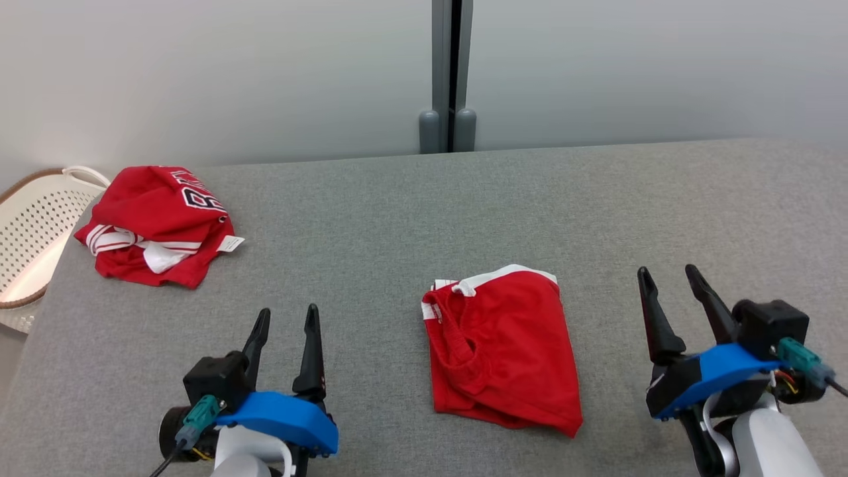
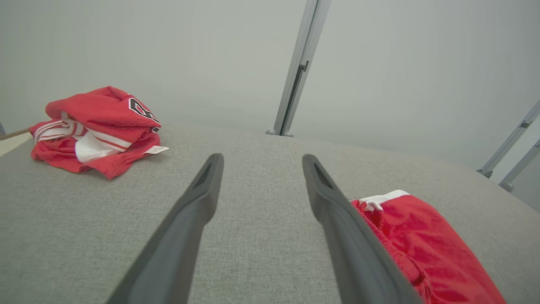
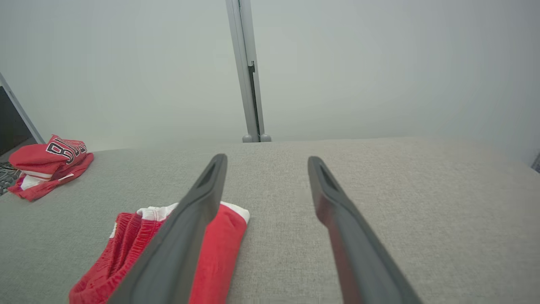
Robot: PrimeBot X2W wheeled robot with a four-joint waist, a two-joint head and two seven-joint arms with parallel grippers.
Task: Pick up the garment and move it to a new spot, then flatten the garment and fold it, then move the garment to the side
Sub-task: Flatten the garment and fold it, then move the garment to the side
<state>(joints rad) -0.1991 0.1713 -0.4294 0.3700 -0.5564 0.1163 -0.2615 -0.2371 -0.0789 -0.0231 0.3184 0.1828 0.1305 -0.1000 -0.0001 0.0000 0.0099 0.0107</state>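
Folded red garment [image 1: 501,351] laid on the grey surface [image 1: 371,218] between both arms, left pincer [image 1: 288,310] spread wide and empty, right pincer [image 1: 666,269] likewise, crumpled red jersey [image 1: 156,225] seen far left beside white basket [image 1: 33,225]

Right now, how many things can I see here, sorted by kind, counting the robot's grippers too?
Red garments: 2, the folded shorts and the crumpled jersey
White perforated basket: 1
Grippers: 2, the left gripper and the right gripper, both open
Total: 5
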